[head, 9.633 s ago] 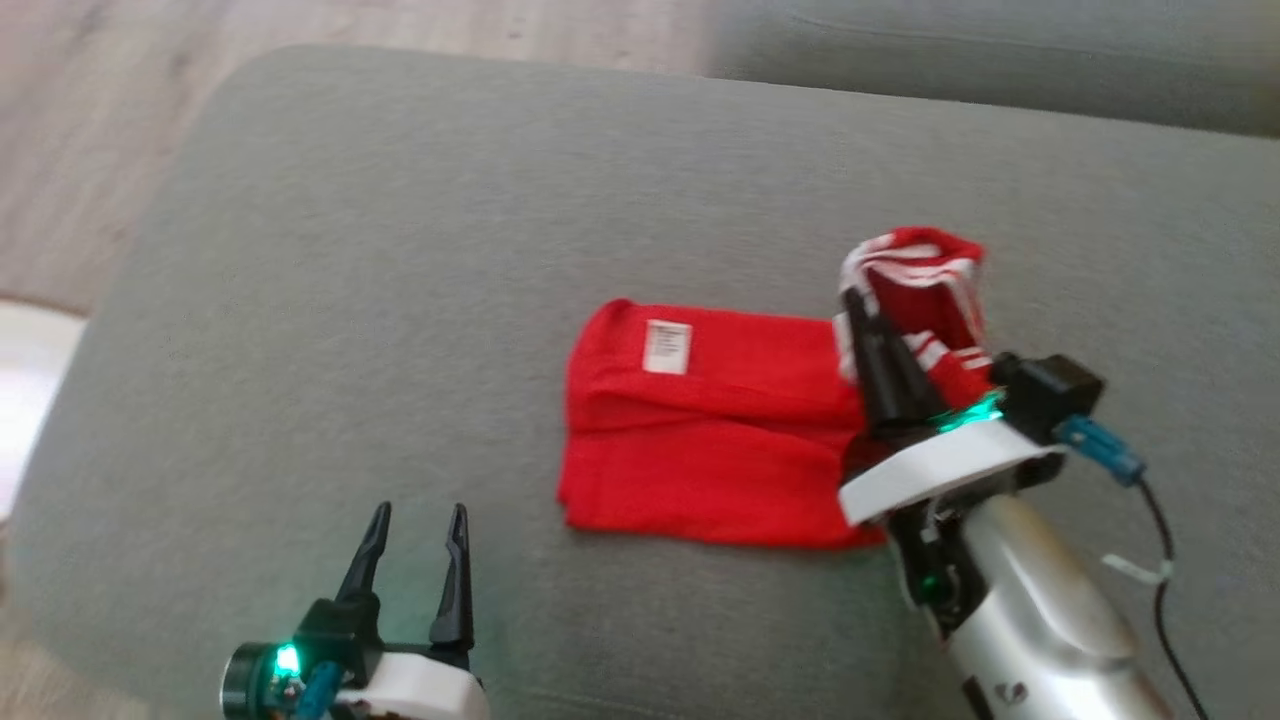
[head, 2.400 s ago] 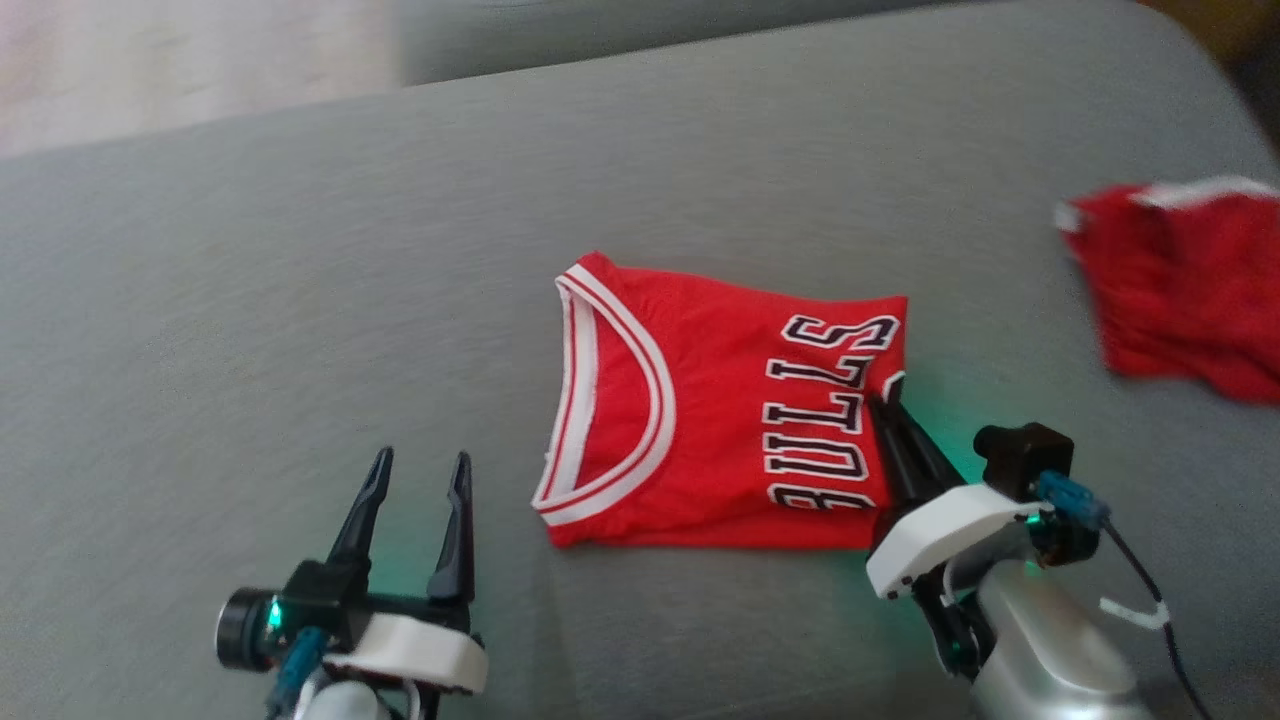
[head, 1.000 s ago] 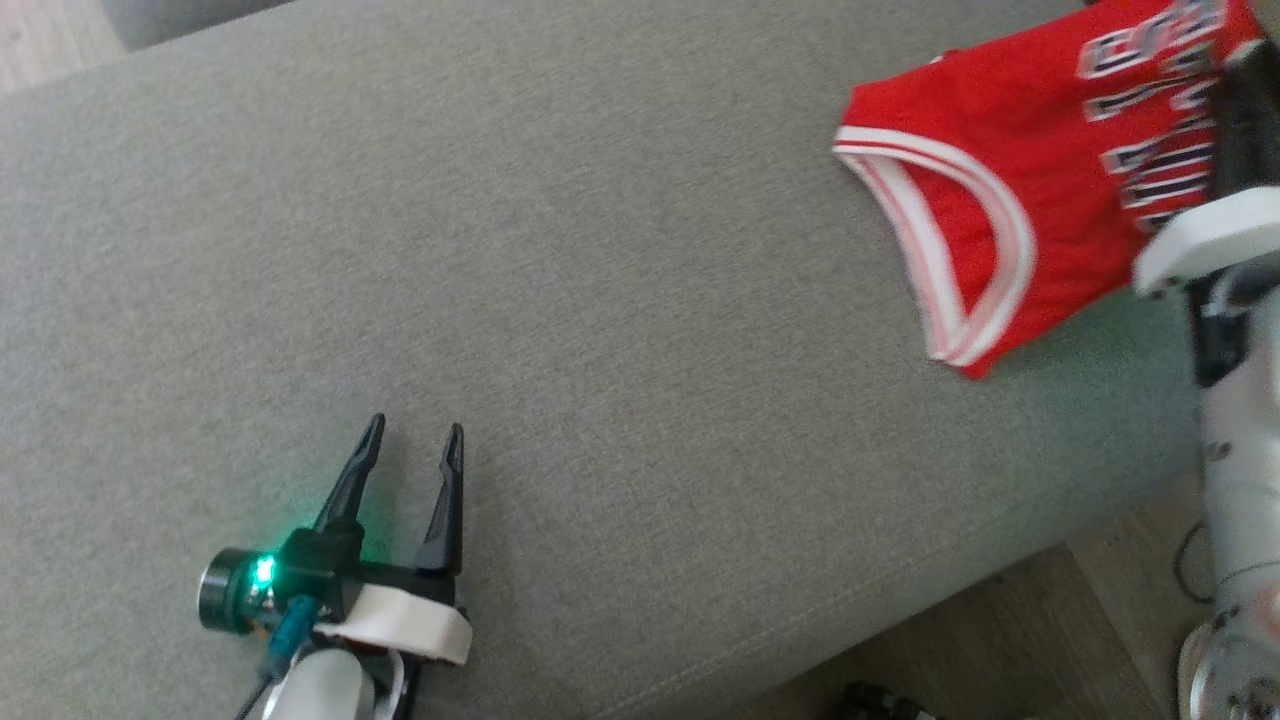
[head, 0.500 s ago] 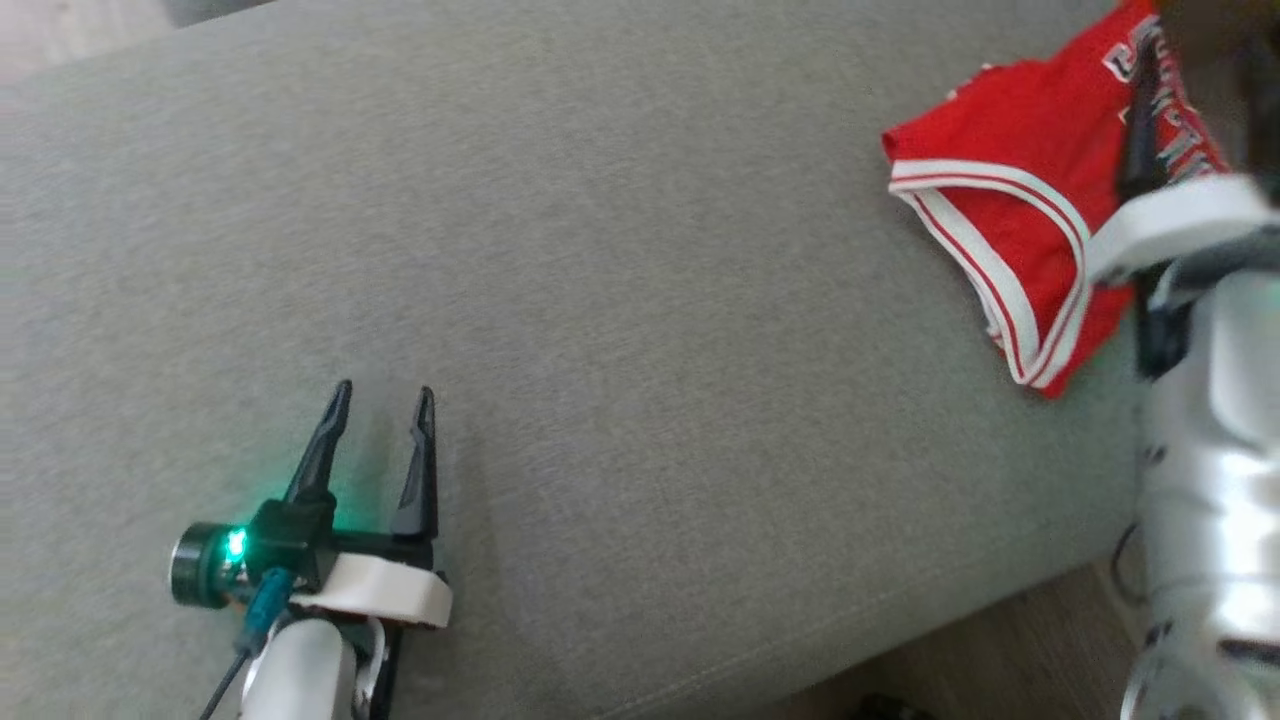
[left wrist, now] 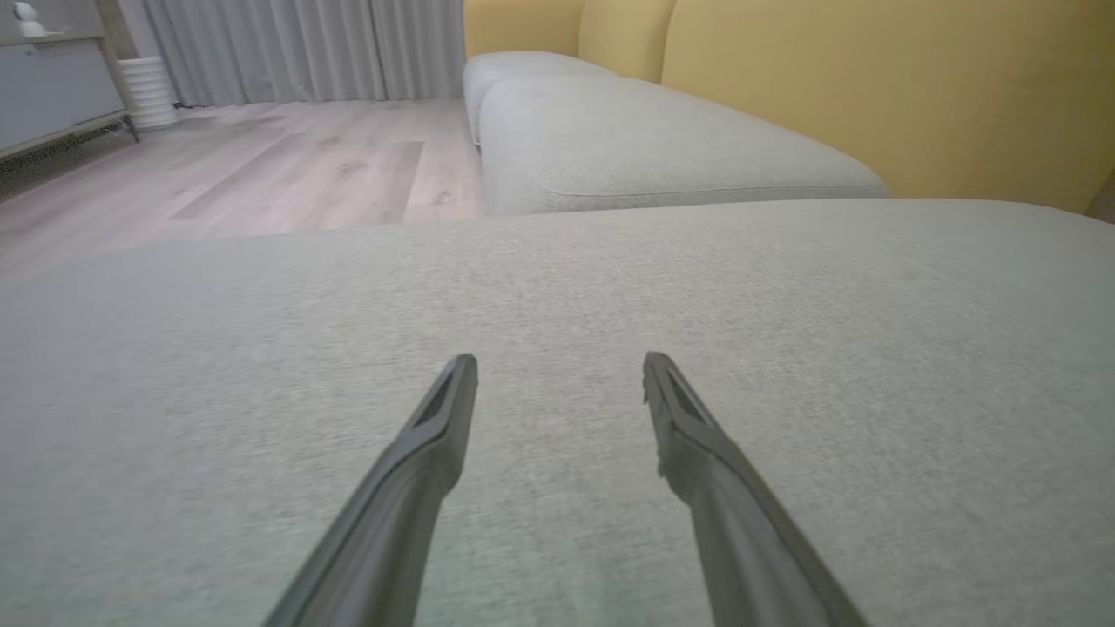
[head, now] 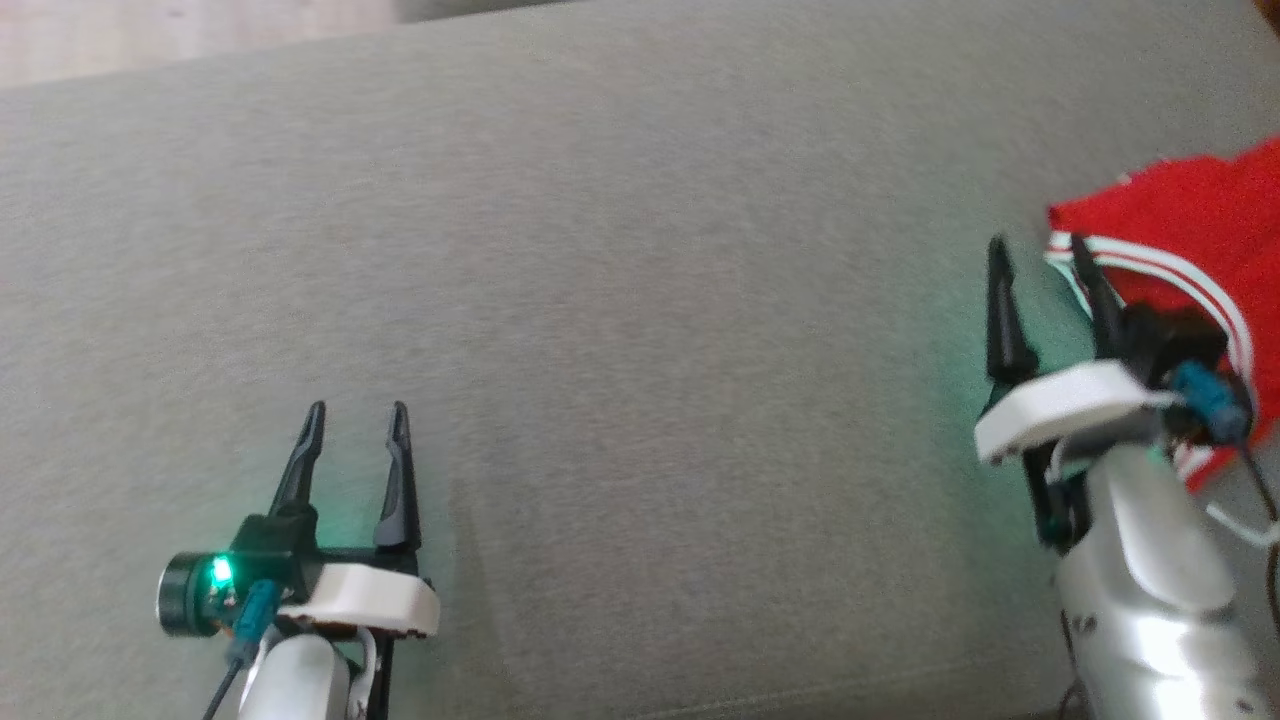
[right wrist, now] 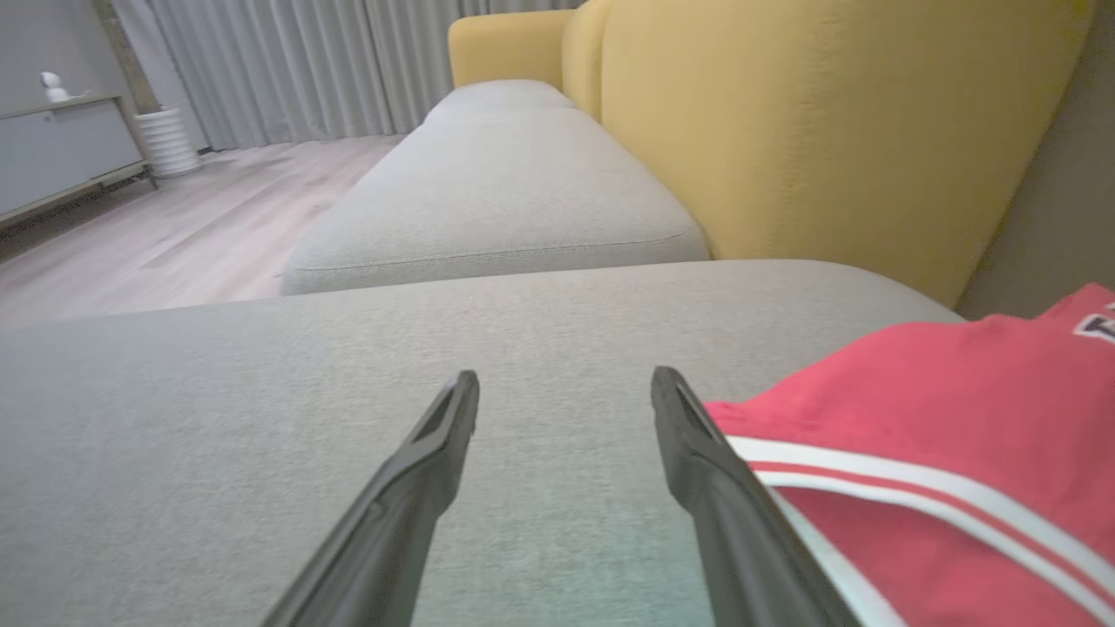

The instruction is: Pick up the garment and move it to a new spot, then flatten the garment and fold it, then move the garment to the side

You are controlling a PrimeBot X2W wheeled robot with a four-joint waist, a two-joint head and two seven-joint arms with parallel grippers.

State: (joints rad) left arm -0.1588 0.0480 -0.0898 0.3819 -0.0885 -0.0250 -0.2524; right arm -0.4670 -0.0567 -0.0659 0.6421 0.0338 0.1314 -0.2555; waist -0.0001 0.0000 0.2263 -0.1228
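A grey sofa seat (head: pixel 600 250) is carrying the red garment (head: pixel 1190 210) at its right edge, seemingly parked aside; the right hand (head: pixel 1037 250) is hovering wide and empty beside it, the left hand (head: pixel 357 410) idling wide near the front edge.

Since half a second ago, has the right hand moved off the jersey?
Yes: the right hand has slid left off the jersey, now open over bare cushion beside it.

Head steep down on cushion (head: pixel 620 300); both wrists low along it.
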